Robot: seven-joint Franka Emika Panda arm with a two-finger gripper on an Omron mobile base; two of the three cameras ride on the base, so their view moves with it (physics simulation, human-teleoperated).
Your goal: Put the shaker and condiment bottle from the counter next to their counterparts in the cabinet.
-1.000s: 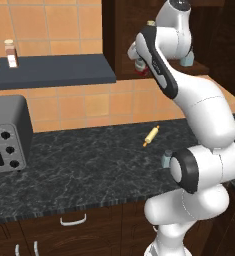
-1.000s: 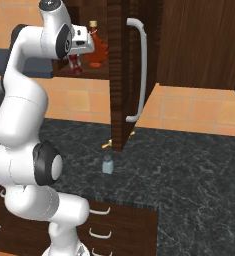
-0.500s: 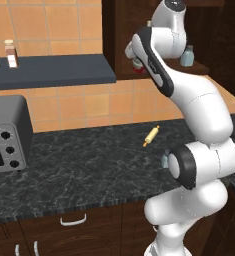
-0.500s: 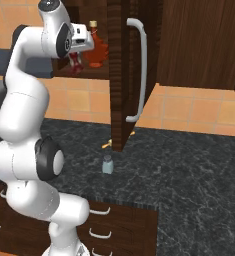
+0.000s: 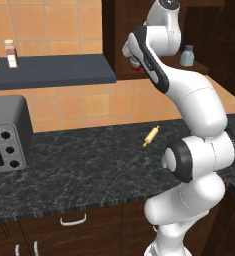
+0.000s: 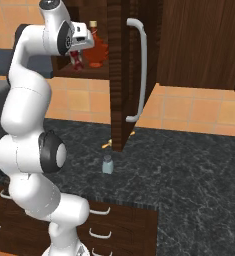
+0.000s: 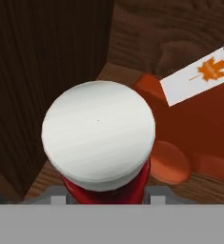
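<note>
My gripper is raised to the dark brown cabinet and shut on the red condiment bottle, just left of the maple-leaf bottle on the shelf. From the hand view, the bottle's white cap sits close beneath the camera, with the maple-leaf bottle and its tag right beside it. One shaker stands further along the cabinet shelf. The other shaker stands on the dark counter below the open door. In the left base view the red bottle shows beside the forearm.
The open cabinet door with its long grey handle hangs just right of the hand. A rolling pin lies on the counter near the wall. A toaster oven stands at the left. Two jars sit on the blue-grey wall shelf.
The hand with the red bottle has crept slightly toward the cabinet shelf. Nothing else has moved.
</note>
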